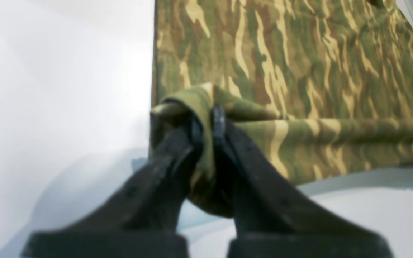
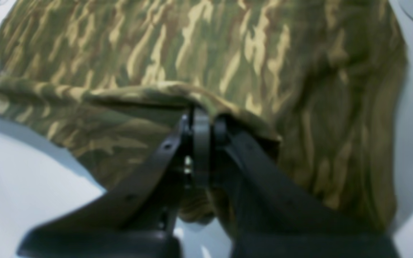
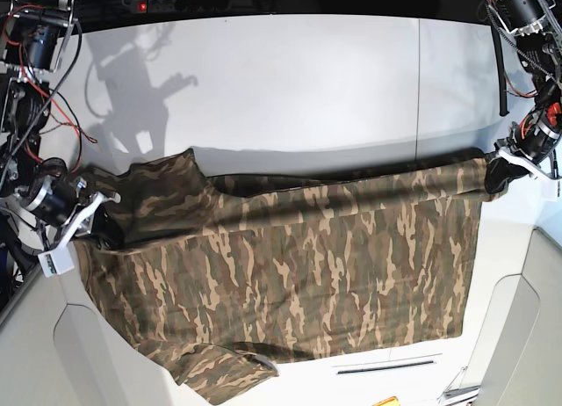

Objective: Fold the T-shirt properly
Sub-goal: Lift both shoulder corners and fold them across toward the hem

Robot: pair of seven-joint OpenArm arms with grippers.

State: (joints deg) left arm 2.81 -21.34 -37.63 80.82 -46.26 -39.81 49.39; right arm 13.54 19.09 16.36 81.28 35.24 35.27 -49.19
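The camouflage T-shirt [image 3: 299, 265] lies spread on the white bench [image 3: 290, 81], its long axis running from one claw to the other, with the edge between them pulled into a raised, folded ridge. The left claw [image 1: 208, 123] is clamped on one bunched corner of that edge; the right claw [image 2: 201, 125] pinches the cloth at the opposite end, next to a sleeve [image 3: 167, 173]. Beyond each claw the brown, tan and olive fabric lies mostly flat, lightly wrinkled.
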